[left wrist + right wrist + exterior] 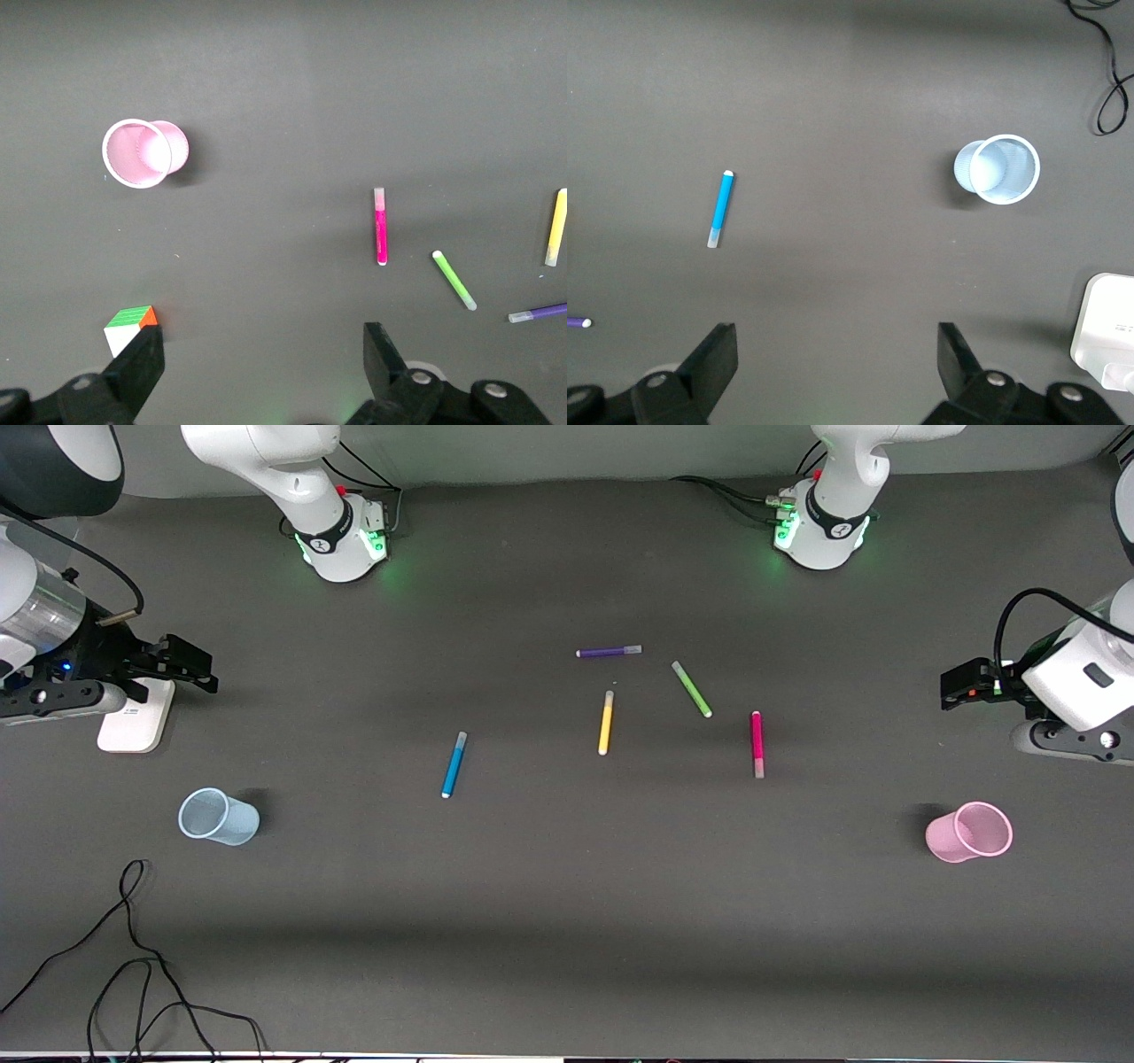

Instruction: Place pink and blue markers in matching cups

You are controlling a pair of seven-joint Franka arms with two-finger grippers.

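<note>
The blue marker (454, 764) lies flat on the dark table, toward the right arm's end of the pen group. It also shows in the right wrist view (721, 209). The pink marker (757, 744) lies flat toward the left arm's end, also in the left wrist view (381, 227). The pale blue cup (218, 817) (998, 169) stands upright at the right arm's end. The pink cup (969, 833) (144, 153) stands upright at the left arm's end. My right gripper (199, 666) (837, 336) and left gripper (952, 686) (262, 341) are open and empty, each above its own end of the table.
A yellow pen (606, 723), a green pen (692, 689) and a purple pen (609, 652) lie between the two markers, farther from the front camera. A white device (135, 716) sits under the right gripper. A black cable (133, 957) loops near the front edge. A small coloured cube (131, 323) lies by the left gripper.
</note>
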